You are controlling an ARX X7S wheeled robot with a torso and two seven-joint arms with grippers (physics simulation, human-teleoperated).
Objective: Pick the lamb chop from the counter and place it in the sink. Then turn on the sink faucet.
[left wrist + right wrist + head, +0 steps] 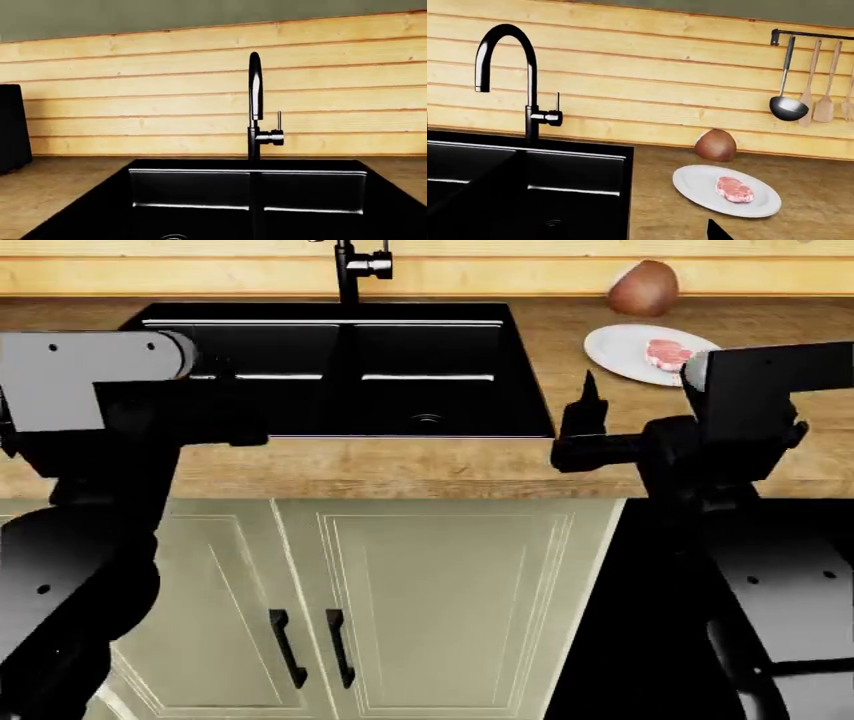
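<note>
Right pincer [587, 405] level above counter [400, 465]

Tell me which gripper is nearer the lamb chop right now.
Right. The right gripper is over the counter just short of the plate holding the lamb chop; the left arm sits across the sink.

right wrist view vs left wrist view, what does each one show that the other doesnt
Only the right wrist view shows the lamb chop lying on the white plate, the coconut behind the plate, and the ladle and wooden utensils hanging from a wall rail.

Only the left wrist view shows a dark object standing on the counter at the frame's edge; what it is cannot be told.

Both show the sink faucet with its side lever, the black sink, the wood counter and the plank wall. Neither shows a gripper clearly.
</note>
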